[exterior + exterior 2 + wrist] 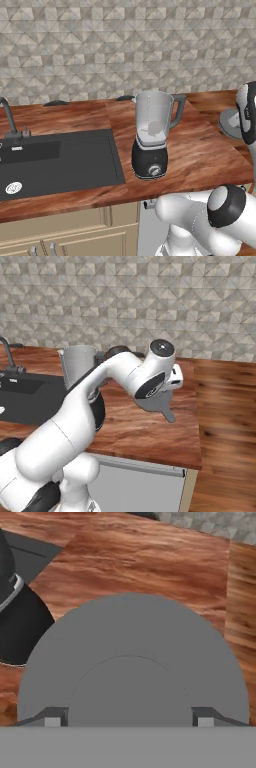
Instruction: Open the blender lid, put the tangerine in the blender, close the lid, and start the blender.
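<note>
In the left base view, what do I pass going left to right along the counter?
Faucet → sink → blender, its jar open → blender lid, partly behind the arm at the right edge.

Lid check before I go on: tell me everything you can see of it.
The lid is off the blender, whose jar stands open. It is a plain round grey disc, matte, with a wide raised knob in its middle. The gripper has its jaws on either side of that knob, over the wooden counter right of the blender. In the right base view it hangs tilted.
</note>
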Motion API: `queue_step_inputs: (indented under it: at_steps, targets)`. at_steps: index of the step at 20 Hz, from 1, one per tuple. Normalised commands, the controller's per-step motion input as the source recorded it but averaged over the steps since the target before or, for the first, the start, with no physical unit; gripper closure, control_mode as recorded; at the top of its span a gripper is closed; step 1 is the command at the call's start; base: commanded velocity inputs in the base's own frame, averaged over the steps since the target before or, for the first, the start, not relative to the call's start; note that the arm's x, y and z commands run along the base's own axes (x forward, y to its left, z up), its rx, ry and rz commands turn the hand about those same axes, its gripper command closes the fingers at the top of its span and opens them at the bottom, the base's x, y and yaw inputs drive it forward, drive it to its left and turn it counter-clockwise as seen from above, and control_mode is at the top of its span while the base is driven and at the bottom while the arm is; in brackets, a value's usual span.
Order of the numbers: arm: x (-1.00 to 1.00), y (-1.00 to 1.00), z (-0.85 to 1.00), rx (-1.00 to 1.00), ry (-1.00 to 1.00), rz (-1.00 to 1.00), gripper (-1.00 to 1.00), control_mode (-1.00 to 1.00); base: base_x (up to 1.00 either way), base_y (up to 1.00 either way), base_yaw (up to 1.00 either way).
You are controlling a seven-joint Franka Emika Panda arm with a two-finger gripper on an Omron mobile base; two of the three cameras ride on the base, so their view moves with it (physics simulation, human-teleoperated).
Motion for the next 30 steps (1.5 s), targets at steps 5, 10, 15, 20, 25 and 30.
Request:
queue_step_inputs:
  at_steps: [5, 10, 15, 20, 25, 30]
  targets:
    - [-0.02, 0.52, 0.74, -0.01, 0.0, 0.13, 1.0, -1.0, 0.0, 0.0, 0.0]
    - [0.0, 0.6, 0.69, -0.04, 0.0, 0.2, 1.0, -1.0, 0.0, 0.0, 0.0]
    - [0.0, 0.54, 0.69, -0.08, -0.01, 0.2, 1.0, -1.0, 0.0, 0.0, 0.0]
    - [0.0, 0.5, 0.61, -0.11, -0.02, 0.18, 1.0, -1.0, 0.0, 0.0, 0.0]
    - [0.01, 0.58, 0.19, -0.12, 0.0, 0.13, 1.0, -1.0, 0.0, 0.0, 0.0]
    - [0.2, 0.63, 0.0, -0.09, 0.04, 0.06, 1.0, -1.0, 0.0, 0.0, 0.0]
